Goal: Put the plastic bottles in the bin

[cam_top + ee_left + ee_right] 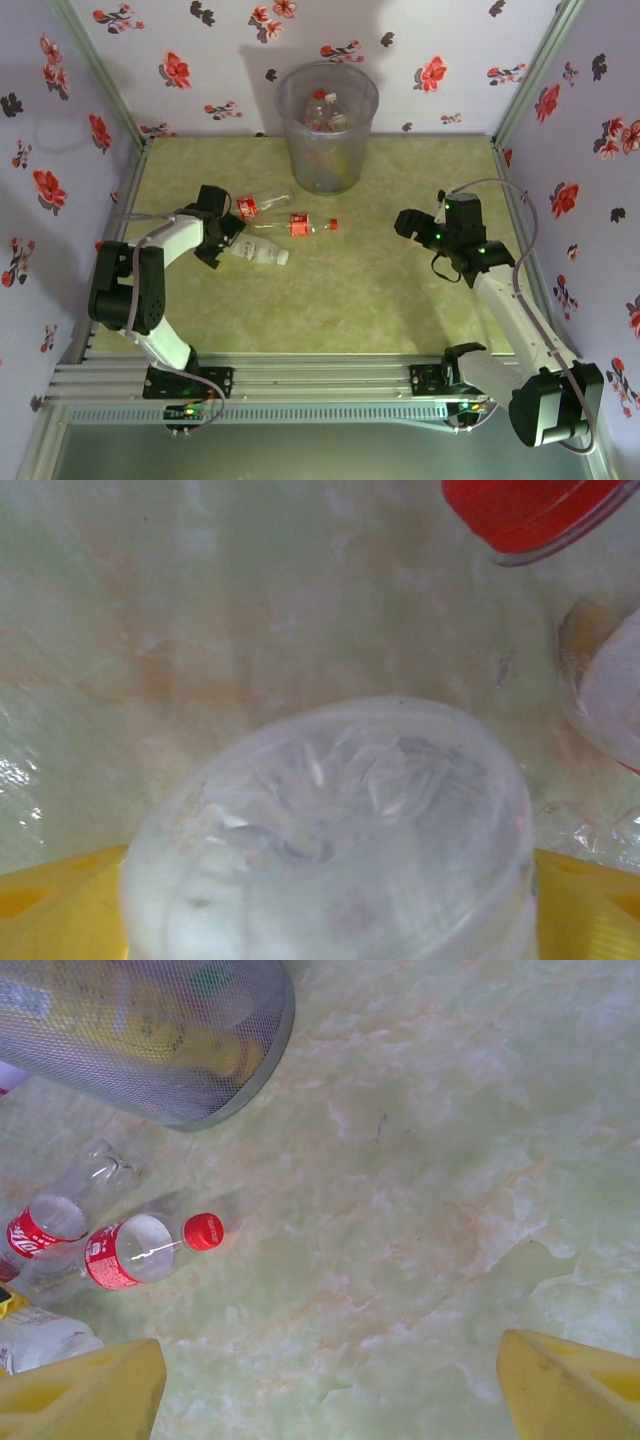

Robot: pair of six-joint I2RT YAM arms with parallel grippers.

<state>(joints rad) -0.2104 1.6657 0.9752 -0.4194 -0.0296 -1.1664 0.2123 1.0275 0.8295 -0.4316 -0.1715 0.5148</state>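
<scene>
Three bottles lie clustered at the left end effector.

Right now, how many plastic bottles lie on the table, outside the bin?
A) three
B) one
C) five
A: the top view shows a red-labelled bottle, a red-capped bottle and a white bottle lying on the table, while the other bottles are inside the bin.
</scene>
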